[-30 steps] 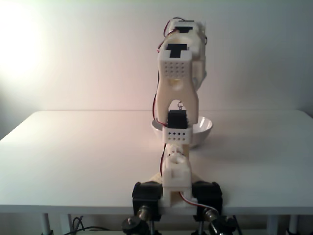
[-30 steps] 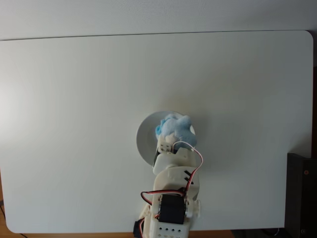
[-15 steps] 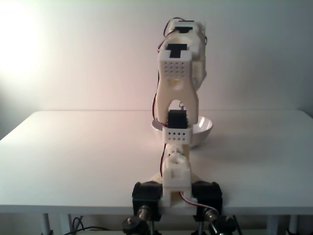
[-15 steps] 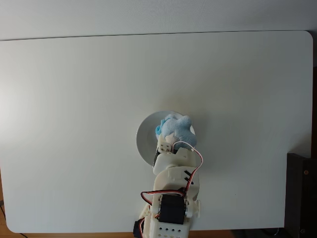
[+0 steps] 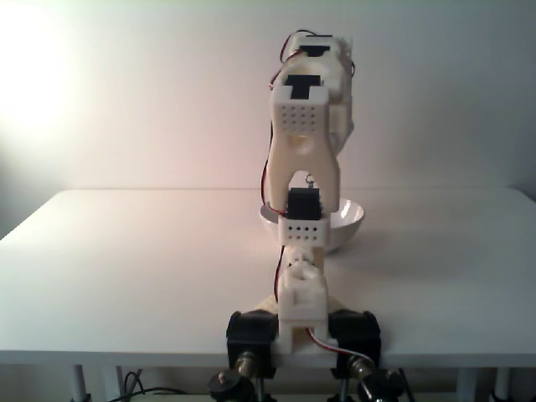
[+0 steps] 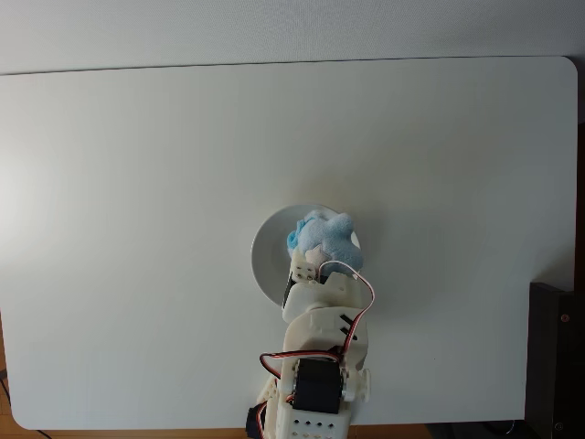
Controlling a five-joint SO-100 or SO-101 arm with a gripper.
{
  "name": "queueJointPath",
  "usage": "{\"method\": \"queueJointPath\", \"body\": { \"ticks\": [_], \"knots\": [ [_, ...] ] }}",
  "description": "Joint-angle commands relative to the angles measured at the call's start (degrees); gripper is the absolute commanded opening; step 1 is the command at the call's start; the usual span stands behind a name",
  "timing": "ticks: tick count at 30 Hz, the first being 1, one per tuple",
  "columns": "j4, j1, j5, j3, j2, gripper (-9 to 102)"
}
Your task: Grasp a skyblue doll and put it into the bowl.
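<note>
In a fixed view from above, the skyblue doll [image 6: 325,239] sits over the right part of the white bowl [image 6: 270,251], reaching its right rim. My gripper [image 6: 309,265] points down at the doll's near edge from the cream-white arm [image 6: 320,357]. Its fingertips are hidden by the wrist and the doll, so I cannot tell whether the doll is held or lying in the bowl. In a fixed view from behind the base, the bowl [image 5: 347,219] shows behind the arm [image 5: 303,167]; the arm hides the doll and the gripper.
The white table [image 6: 137,183] has broad bare room to the left, the right and beyond the bowl. A dark object [image 6: 556,361] stands off the table's right edge. The arm's base [image 5: 301,331] is clamped at the near edge.
</note>
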Motion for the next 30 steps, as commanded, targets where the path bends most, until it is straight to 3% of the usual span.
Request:
{"method": "queueJointPath", "body": {
  "ticks": [1, 10, 13, 24, 30],
  "knots": [
    [-0.97, 0.0, 0.18, -0.35, 1.58, 0],
    [-0.35, -0.09, -0.35, -0.44, 1.85, 1],
    [-0.35, -0.09, 0.26, -0.35, 1.85, 6],
    [-0.97, 0.35, 0.0, -0.35, 1.32, 67],
    [-0.97, 1.41, 0.26, -0.44, 1.76, 85]
  ]
}}
